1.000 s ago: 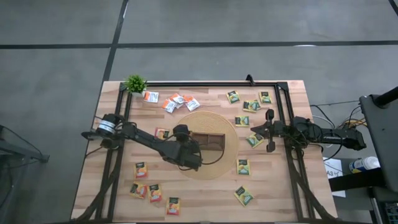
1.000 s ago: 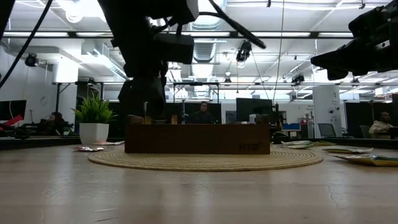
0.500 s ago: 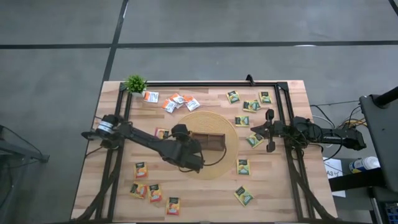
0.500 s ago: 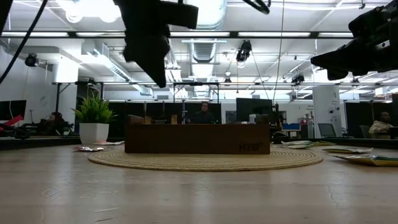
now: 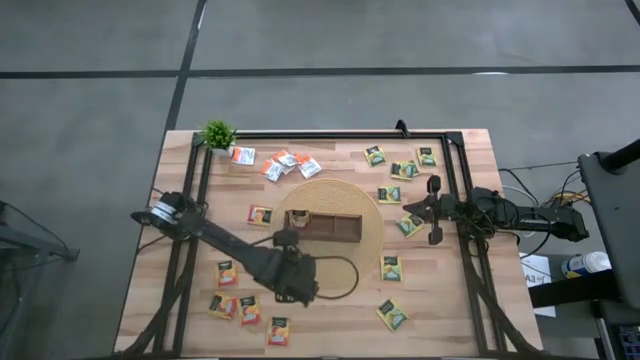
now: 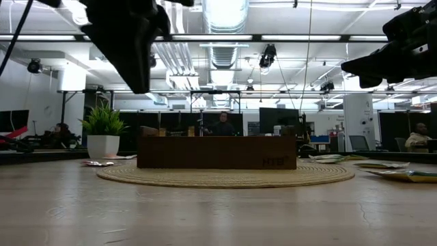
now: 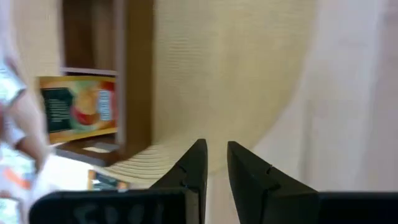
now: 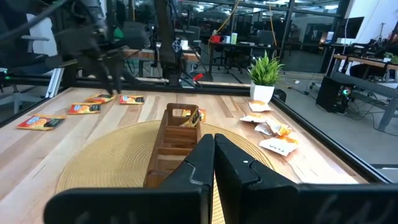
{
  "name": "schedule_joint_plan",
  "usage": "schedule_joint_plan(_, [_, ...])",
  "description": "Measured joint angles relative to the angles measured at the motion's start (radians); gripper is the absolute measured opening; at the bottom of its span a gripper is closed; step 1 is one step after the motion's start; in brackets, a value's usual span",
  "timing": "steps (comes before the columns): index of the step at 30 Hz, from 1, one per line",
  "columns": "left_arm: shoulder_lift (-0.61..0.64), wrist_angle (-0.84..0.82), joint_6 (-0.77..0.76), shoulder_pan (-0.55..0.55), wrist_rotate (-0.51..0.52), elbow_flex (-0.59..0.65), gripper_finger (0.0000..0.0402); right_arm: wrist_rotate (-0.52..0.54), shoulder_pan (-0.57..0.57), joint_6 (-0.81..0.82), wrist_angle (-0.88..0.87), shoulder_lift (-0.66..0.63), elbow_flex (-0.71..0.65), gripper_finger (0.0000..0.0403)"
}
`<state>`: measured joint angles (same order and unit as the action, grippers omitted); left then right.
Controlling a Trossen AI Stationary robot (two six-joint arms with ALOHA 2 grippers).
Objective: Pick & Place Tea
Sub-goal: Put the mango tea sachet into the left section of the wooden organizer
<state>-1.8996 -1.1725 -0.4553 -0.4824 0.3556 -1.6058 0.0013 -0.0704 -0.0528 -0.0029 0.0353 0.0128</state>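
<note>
The left gripper [image 5: 283, 240] has pulled back off the tray [image 5: 340, 229] since 1 second ago: it then hung over the tray's left half, and it now sits over the near-left rim of the round mat [image 5: 370, 215], with the arm folded lower across the table [image 5: 450, 310]. In the low view the dark mass that stood right above the tray has lifted and slid to the upper left. Its fingers [image 7: 189, 171] are nearly closed, a thin gap between them, with nothing held. A sachet [image 5: 298, 216] now shows in the tray's left end compartment, where the arm covered it before; the left wrist view shows that orange-and-green sachet [image 7: 78, 109] inside the wooden wall. The right gripper [image 5: 434, 210] has not moved, waiting by the right rail with its fingers [image 8: 205, 158] pressed together and empty. Other sachets lie loose: white-and-orange ones [image 5: 285, 162] near the plant [image 5: 217, 134], green-and-yellow ones [image 5: 402, 168] at the far right, and orange ones [image 5: 240, 308] at the near left. From the low view the tray's wall hides what lies inside, and the sachets at the table's sides are only thin slivers. The left wrist picture is blurred along one edge and I cannot make out what is there. The near middle of the table, between the mat and the front edge, is bare wood, but the strip left of the mat holds an orange sachet
</note>
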Motion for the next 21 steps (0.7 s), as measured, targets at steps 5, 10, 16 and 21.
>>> schedule_joint_plan(5, [0.000, 0.051, -0.010, -0.045, -0.043, 0.000, 0.0057, 0.000, 0.000, 0.000, 0.000, 0.000, 0.000, 0.0009])
schedule_joint_plan(10, [0.000, 0.118, -0.040, -0.080, -0.122, 0.001, 0.0057, 0.000, 0.000, 0.000, 0.000, 0.000, 0.000, 0.0009])
schedule_joint_plan(16, [0.000, 0.197, -0.128, -0.117, -0.163, 0.004, 0.0057, 0.000, 0.000, 0.000, 0.000, 0.000, 0.000, 0.0009])
schedule_joint_plan(21, [0.000, 0.236, -0.225, -0.158, -0.183, 0.008, 0.0057, 0.000, 0.000, 0.000, 0.000, 0.000, 0.000, 0.0009])
